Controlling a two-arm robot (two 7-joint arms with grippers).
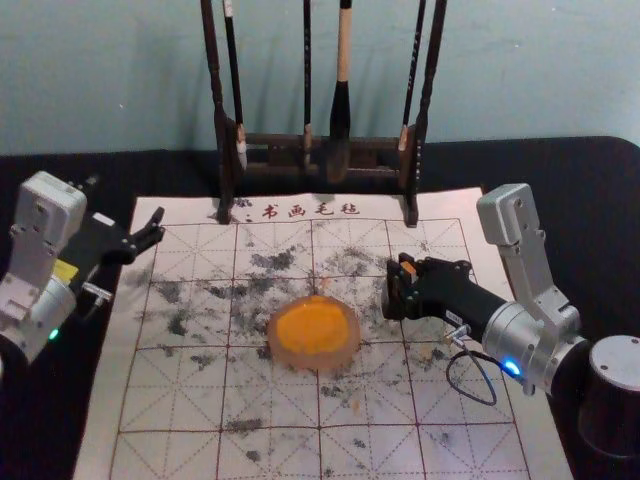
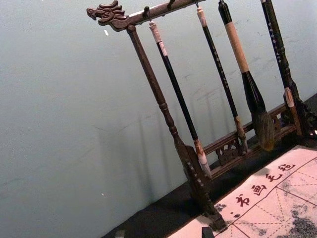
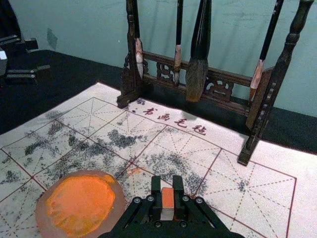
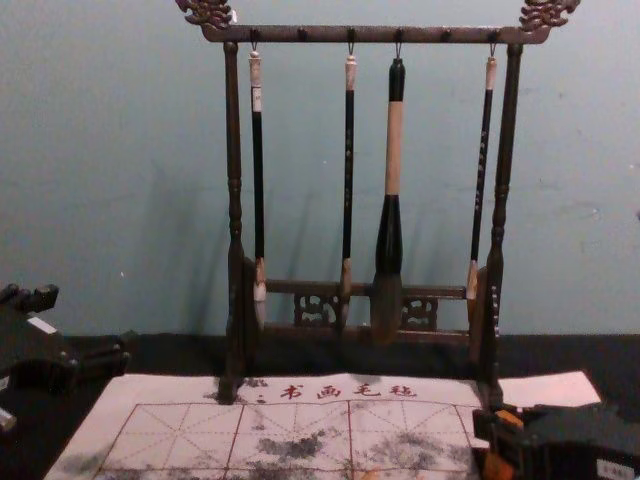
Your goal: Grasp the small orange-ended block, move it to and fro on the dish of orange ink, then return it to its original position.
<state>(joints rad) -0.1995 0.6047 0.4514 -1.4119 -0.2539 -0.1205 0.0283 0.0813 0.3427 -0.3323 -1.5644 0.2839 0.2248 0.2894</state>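
Black and parted, the pincer of the left gripper [image 1: 126, 204] sits released at the far left, reaching in toward the edge of the white gridded mat [image 1: 165, 410]. From its own wrist we see its two fingertips well apart low in the frame, and beyond them the dark brush rack [image 2: 143, 55] with a carved dragon head at its end. The chest view gives us both carved ends and four hanging brushes, the third from the left much thicker, with a pale band on its handle.

Further right, below the rack in the head view, we find the round dish [image 1: 274, 348] on the mat, orange ink [image 1: 315, 328] spread over its middle. Dark smudges lie on the grid around it.

Just beside the dish, on its right, we have the right gripper [image 1: 393, 288], clenched on the small block [image 1: 408, 269] over the mat, clear of the dish. From above we catch little more than a patch of orange; the right wrist view shows us the orange part and the greyish part below it, squeezed between two black fingers.
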